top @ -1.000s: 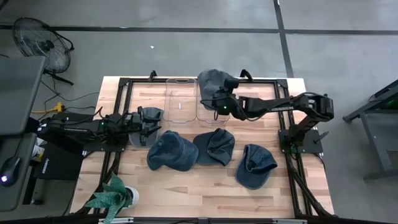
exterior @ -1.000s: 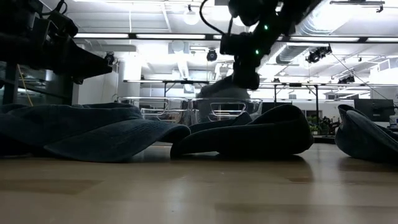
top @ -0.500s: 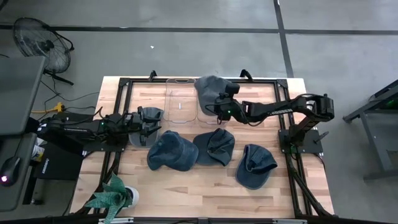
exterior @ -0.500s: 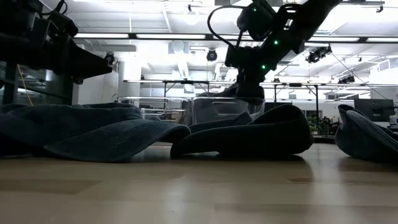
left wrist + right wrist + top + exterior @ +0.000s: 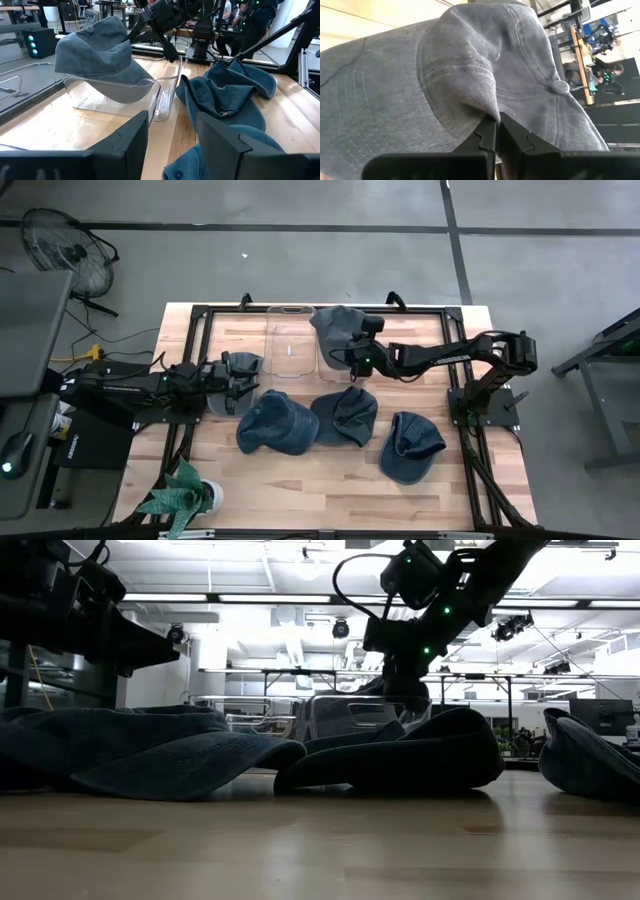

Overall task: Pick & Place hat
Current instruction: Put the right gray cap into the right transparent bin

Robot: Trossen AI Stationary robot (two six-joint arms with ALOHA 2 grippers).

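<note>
A grey-blue cap point(image 5: 333, 322) sits in the right one of two clear bins point(image 5: 328, 358) at the table's far middle, and it also shows in the left wrist view point(image 5: 97, 55). My right gripper point(image 5: 347, 348) reaches in from the table's right and is shut on the cap's crown. In the low view it hangs down over the bin point(image 5: 405, 690). My left gripper point(image 5: 250, 383) waits open at the table's left, level, its fingers point(image 5: 125, 145) pointing toward the bins. My right gripper pinches a raised fold of the cap's crown point(image 5: 487, 107) between its two fingers, a short way from the top button point(image 5: 560, 87). The fingers come slanting down from the table's right. The cap's lower part rests in the clear bin, and its crown stands above the rim point(image 5: 115, 82).
Three more dark blue caps lie on the near half of the table point(image 5: 275, 425), point(image 5: 345, 415), point(image 5: 410, 445), and another point(image 5: 230, 364) lies by my left arm. The second clear bin point(image 5: 290, 340) stands left of the first. A potted plant point(image 5: 185, 495) is at the near left corner.
My right gripper has come down over the right bin, shifting slightly toward the table's near side, and has stayed shut on the cap. The cap has sunk from above the bin's rim down into the bin.
</note>
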